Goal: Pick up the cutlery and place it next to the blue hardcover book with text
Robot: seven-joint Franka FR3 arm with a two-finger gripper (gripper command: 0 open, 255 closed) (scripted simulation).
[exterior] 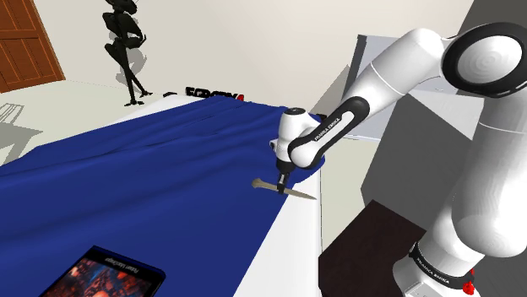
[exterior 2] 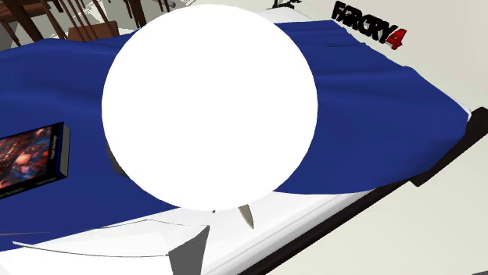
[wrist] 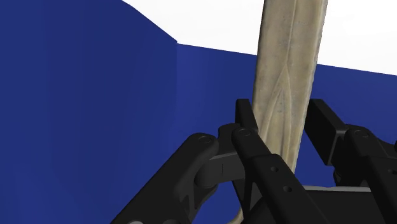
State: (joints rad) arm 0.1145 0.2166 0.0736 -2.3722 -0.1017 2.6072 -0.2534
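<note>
Pale, worn knife is clamped between the black gripper's fingers, which are closed tight on its shaft. It's at the blue blanket's edge beside the white mattress. The dark-covered book lies well apart, at the shoulder view's lower left.

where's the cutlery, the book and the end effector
cutlery (wrist: 289,57): wrist view, its pale shaft
book (exterior: 105,274): shoulder view, middle of cover
end effector (exterior: 280,177): shoulder view, between its fingertips
</note>
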